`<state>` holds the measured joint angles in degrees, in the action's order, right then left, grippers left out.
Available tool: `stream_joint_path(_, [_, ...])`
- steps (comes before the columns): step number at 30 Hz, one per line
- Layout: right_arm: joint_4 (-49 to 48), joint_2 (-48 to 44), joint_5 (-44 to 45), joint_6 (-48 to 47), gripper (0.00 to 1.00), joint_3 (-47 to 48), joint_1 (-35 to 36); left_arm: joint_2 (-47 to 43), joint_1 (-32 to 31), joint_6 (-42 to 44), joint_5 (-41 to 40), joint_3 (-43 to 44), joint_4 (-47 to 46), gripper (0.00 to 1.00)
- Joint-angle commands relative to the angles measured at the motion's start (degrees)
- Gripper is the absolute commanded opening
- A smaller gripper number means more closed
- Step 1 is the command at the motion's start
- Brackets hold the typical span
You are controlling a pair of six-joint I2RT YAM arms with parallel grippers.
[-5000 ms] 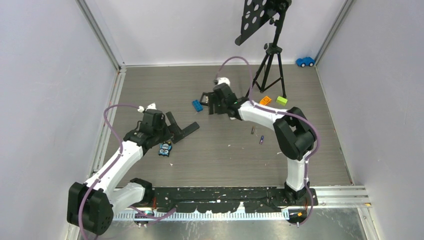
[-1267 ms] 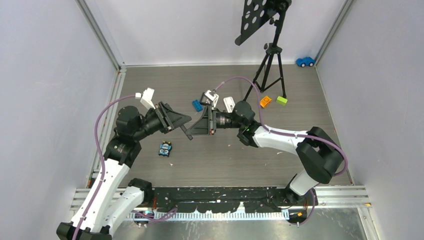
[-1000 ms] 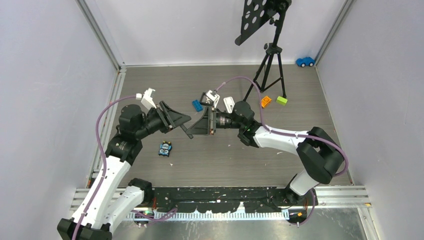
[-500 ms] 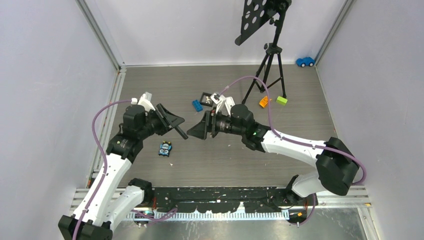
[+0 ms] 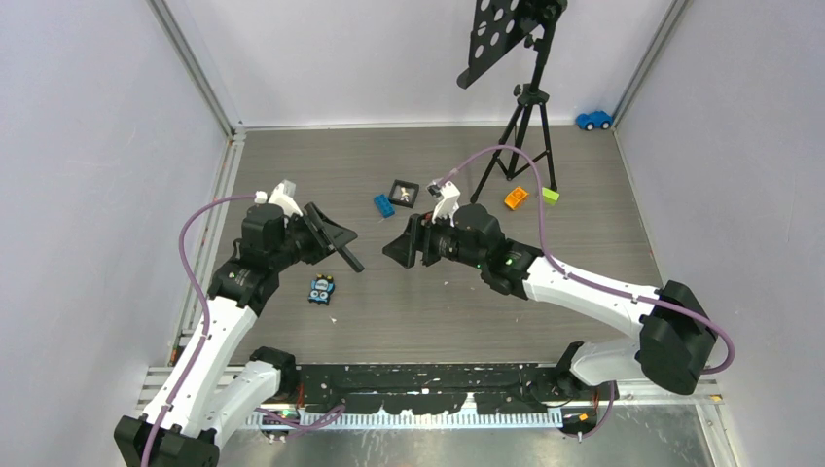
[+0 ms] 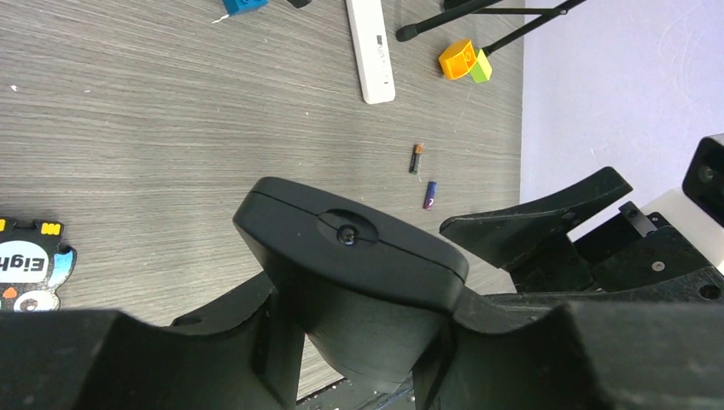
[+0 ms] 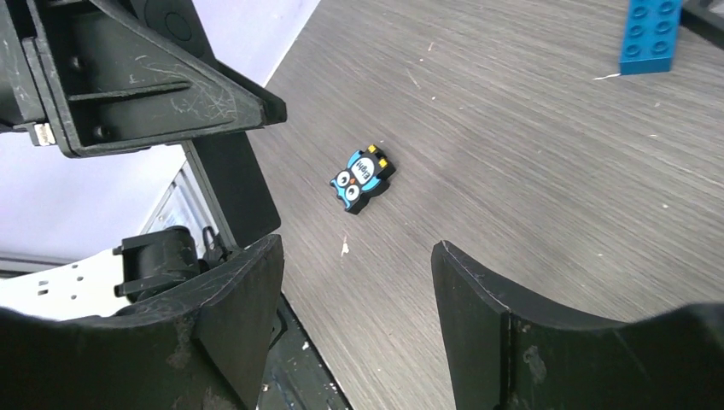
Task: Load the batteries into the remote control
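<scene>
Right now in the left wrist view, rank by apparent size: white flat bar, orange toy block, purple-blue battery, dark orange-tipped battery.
Largest: white flat bar.
Then: orange toy block.
Smallest: purple-blue battery and dark orange-tipped battery, too alike to rank.

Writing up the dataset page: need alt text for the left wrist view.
The left gripper clamps a black remote, seen end-on and filling the foreground. Beyond it, on the grey wood-grain table, lie two small batteries, a white remote, and orange and green bricks near the far edge.
</scene>
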<state>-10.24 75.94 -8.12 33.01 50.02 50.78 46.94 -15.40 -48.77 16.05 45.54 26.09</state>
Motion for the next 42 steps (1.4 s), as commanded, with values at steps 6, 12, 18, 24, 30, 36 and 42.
stream_joint_path(6, [2.11,-2.14,6.0,-1.8,0.69,2.17,0.01,0.07,0.24,1.22,-0.8,1.22,-0.78,0.0])
stream_joint_path(12, [1.49,-1.53,4.85,-0.84,0.67,2.29,0.02,0.17,0.28,1.18,-0.72,1.17,-0.85,0.0])
stream_joint_path(18, [-3.23,-0.96,2.03,0.69,0.66,1.05,0.29,0.34,0.24,0.89,0.06,1.04,-1.04,0.0])
stream_joint_path(24, [-5.03,0.62,4.23,-4.66,0.65,1.41,3.84,0.63,0.28,-0.1,0.77,0.95,-0.5,0.0])
stream_joint_path(30, [-6.13,2.81,5.78,-11.08,0.67,3.13,8.3,1.92,0.28,-2.25,0.48,1.07,1.38,0.0])
stream_joint_path(36, [-7.64,5.5,8.82,-13.85,0.67,5.29,12.75,3.09,0.28,-3.96,0.2,-0.18,1.26,0.0])
stream_joint_path(42, [-5.34,11.25,12.85,-15.24,0.55,10.21,15.06,3.34,0.28,-5.07,1.21,-0.88,0.42,0.0])
